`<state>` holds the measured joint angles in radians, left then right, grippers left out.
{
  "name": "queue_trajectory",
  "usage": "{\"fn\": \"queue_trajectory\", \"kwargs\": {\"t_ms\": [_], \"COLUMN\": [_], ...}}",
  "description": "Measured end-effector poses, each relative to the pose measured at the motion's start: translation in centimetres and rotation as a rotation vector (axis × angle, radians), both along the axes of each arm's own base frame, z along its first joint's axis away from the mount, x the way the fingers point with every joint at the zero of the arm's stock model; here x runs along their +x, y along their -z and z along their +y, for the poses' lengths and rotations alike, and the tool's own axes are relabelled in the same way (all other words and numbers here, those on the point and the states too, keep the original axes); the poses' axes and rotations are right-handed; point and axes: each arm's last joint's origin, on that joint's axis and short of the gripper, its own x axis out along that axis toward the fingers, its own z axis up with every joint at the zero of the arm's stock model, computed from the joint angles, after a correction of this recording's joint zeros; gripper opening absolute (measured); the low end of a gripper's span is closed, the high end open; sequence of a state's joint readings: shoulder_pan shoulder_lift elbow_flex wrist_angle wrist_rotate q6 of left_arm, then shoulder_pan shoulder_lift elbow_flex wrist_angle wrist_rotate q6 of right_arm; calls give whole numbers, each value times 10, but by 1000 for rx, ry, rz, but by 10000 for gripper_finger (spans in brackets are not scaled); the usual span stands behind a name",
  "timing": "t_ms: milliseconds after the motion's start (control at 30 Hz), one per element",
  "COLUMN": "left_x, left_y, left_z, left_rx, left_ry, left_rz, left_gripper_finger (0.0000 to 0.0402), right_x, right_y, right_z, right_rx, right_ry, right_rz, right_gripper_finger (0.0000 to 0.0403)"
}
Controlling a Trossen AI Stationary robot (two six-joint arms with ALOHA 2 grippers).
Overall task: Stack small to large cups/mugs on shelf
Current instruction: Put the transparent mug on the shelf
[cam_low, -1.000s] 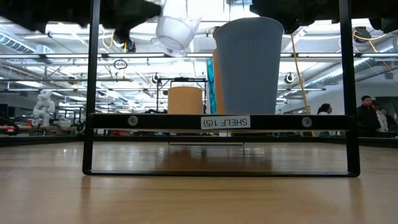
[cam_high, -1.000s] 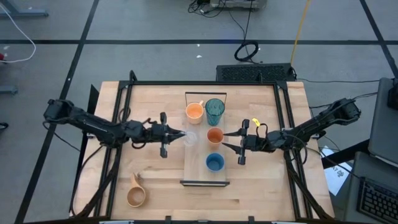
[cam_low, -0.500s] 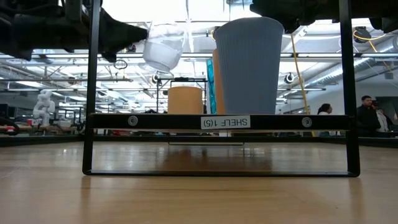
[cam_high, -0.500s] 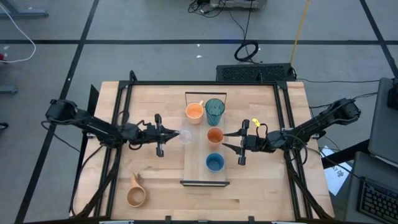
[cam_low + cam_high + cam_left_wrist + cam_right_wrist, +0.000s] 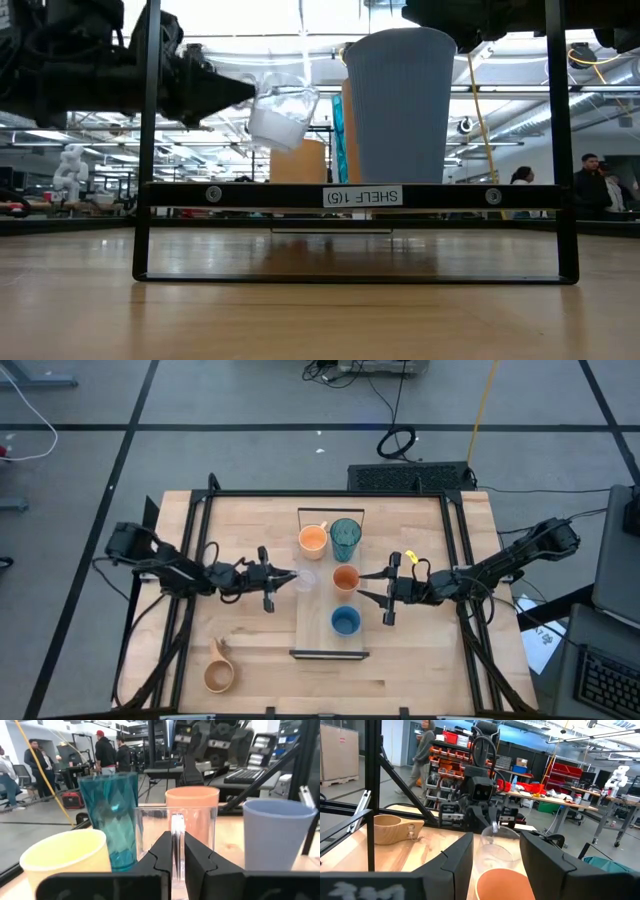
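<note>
The shelf (image 5: 315, 628) carries the orange handled mug (image 5: 313, 540), the teal tumbler (image 5: 346, 538), the small orange cup (image 5: 345, 578) and the blue cup (image 5: 345, 622), all upright on their bases. My left gripper (image 5: 290, 575) reaches in level from the table's left and is shut on the clear cup (image 5: 305, 577), held above the shelf's left side. My right gripper (image 5: 362, 585) stands open just right of the small orange cup, apart from it. The wooden handled mug (image 5: 219, 672) sits on the tabletop at the near left. My left gripper pinches a thin upright clear strip (image 5: 175, 832) on the cup's side that faces the left arm; handle or ridge, I cannot tell. The fingers (image 5: 165, 855) come level from the table's left. The clear cup (image 5: 283, 115) hangs clear of the shelf (image 5: 350, 196), slightly tilted, mouth up.
Black frame posts (image 5: 150, 140) stand at the shelf's ends and the table's sides. The blue cup (image 5: 400, 105) stands near the shelf's near end. Bare shelf board lies left of the blue cup and under the clear cup. People stand in the room beyond.
My left gripper has sunk toward the shelf with the clear cup, drawing back toward the table's left and then returning. The cup now hangs lower and stands more upright than before. My right gripper has kept still.
</note>
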<state>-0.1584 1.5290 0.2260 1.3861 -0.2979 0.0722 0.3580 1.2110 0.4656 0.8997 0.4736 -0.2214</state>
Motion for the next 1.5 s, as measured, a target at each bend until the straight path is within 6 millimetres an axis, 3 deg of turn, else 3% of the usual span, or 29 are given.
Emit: {"fn": "queue_trajectory", "kwargs": {"t_ms": [300, 733, 933, 1167, 1500], "left_x": [5, 13, 14, 14, 13], "left_y": [16, 26, 29, 31, 36], "left_z": [7, 6, 6, 6, 6], "left_rx": [7, -2, -6, 9, -26], "left_ry": [-1, 77, 77, 76, 67], "left_rz": [50, 91, 100, 116, 168], "left_gripper_finger": [15, 15, 33, 19, 64], "right_x": [0, 0, 0, 0, 0], "right_y": [0, 0, 0, 1, 1], "right_z": [0, 0, 0, 0, 0], "right_rx": [-1, -5, -5, -6, -6], "right_ry": [0, 1, 1, 2, 2], "right_rz": [0, 4, 4, 8, 9], "right_gripper_finger": [152, 152, 152, 152, 152]}}
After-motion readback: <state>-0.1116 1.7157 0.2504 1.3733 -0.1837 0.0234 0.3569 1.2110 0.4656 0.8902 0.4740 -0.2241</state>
